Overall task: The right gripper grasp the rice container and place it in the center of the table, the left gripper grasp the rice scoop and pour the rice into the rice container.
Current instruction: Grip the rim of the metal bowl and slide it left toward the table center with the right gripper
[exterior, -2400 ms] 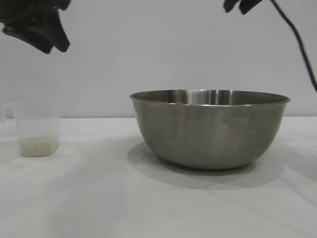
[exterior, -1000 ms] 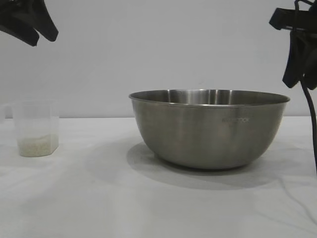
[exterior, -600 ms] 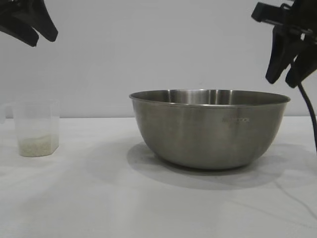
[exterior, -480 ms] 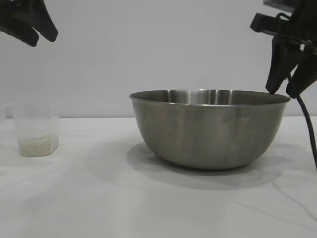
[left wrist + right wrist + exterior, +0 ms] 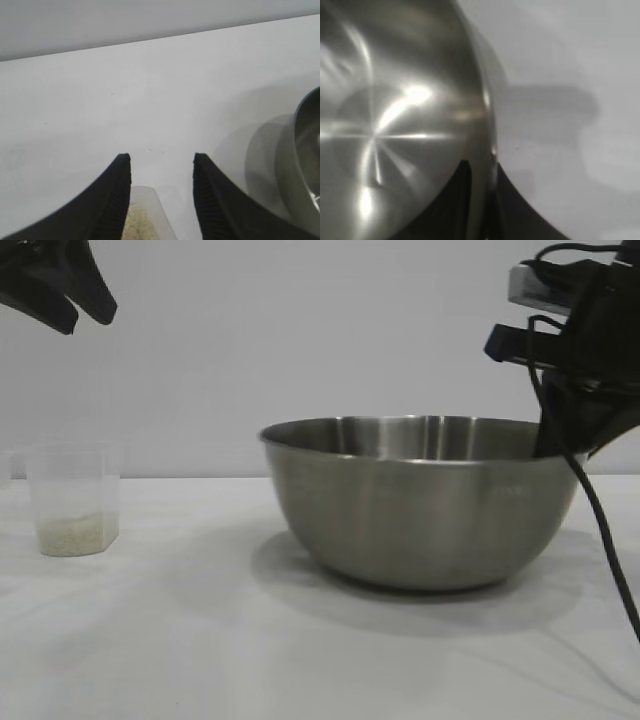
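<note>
**Right pincer clamps the rim of the rice container; left pincer hangs above the scoop**

The right pincer point(image 5: 562, 445) has its fingers pinched onto the rolled rim of the rice container point(image 5: 425, 505), one finger inside the bowl and the other outside against the wall, as the right wrist view shows point(image 5: 479, 192). The fingers stand almost together, with only the thin steel edge between them. A thick black cable point(image 5: 600, 530) trails down from this pincer past the bowl's outer side. The bowl sits under and inward of the pincer, its base on the white worktop point(image 5: 200, 640), its rim tipped slightly, lower at the gripped side.

The left pincer point(image 5: 75, 310) hangs high, well apart from the bowl, its fingers point(image 5: 112, 200) parted partway and holding nothing. Directly below it stands the rice scoop point(image 5: 72, 498), upright on the worktop with a shallow layer of rice point(image 5: 72, 533) in its bottom. In the left wrist view the scoop's rim and rice point(image 5: 137, 222) show in the gap between the fingers, with the bowl's edge point(image 5: 305, 150) off to one side.
</note>
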Robot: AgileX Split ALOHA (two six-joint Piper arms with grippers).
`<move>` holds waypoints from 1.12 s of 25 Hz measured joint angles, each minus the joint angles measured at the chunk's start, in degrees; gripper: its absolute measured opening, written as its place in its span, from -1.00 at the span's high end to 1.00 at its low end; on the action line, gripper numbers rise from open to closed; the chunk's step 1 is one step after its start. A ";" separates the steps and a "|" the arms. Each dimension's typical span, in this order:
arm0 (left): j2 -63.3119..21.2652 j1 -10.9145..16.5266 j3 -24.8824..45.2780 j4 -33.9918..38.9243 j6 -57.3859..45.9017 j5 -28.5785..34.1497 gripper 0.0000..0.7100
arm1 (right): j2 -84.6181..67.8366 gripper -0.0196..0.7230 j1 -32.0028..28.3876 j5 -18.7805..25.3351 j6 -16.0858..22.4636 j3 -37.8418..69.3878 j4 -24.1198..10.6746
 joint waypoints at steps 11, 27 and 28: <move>-0.90 0.00 0.87 -0.15 1.94 -1.54 0.25 | -1.88 0.52 5.66 -3.65 -0.97 0.00 0.00; -6.20 0.00 10.12 -0.25 3.33 -5.93 0.25 | -19.74 0.14 5.75 -5.84 -1.79 0.00 -2.76; -6.20 0.00 10.12 -0.25 2.00 -6.78 0.25 | -19.73 0.14 5.75 -5.42 -1.79 0.00 -2.76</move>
